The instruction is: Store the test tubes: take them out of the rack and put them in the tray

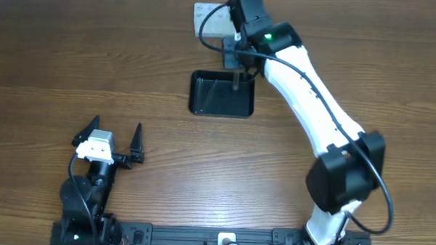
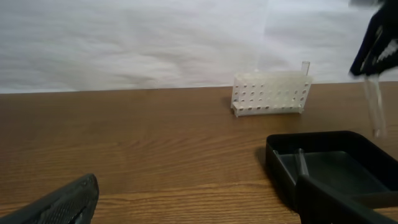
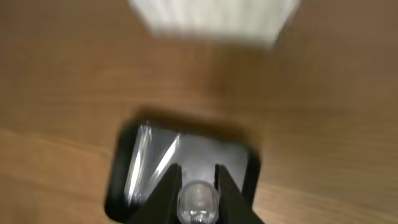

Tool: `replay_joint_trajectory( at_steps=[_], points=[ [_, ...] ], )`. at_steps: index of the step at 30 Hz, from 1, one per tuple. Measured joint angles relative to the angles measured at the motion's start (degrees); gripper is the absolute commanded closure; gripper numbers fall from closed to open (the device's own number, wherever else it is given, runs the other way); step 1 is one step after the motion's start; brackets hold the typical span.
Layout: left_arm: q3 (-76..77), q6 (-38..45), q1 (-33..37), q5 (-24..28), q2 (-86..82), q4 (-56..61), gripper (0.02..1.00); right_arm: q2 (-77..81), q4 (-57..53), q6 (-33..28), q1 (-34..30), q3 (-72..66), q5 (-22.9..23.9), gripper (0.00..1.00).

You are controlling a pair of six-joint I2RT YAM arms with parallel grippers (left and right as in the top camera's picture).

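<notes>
Left claw sits at the lower left of the top view, low over the wooden table. Its two fingers are spread wide apart with nothing between them.

Farther up, just above the middle of the frame, lies the black tray. In the left wrist view a lying tube rests on the tray's floor.

At the tray's upper right corner in the top view is the right claw, clamped on the top end of a test tube. The tube hangs upright, its lower end close above the tray's far edge.

In the right wrist view the tube's round end shows between the fingers, with the tray below.

Beyond the tray, at the top centre, stands the white rack, apart from the tray. One standing tube rises at its right end.
</notes>
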Motion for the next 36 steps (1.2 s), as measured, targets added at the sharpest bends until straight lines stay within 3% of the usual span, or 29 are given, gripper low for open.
replay_joint_trajectory(
  at_steps=[9,26,36],
  points=[
    [0.00,0.00,0.00,0.00,0.00,0.00,0.018,6.25,-0.07,2.45,0.00,-0.17,-2.14,0.987],
    [0.00,0.02,0.00,0.00,0.00,0.00,0.020,12.98,1.79,5.51,0.00,-0.17,-2.01,0.976],
    [0.00,0.00,0.00,0.00,0.00,0.00,0.018,13.31,3.43,7.06,0.07,-0.17,-1.66,0.904]
  ],
)
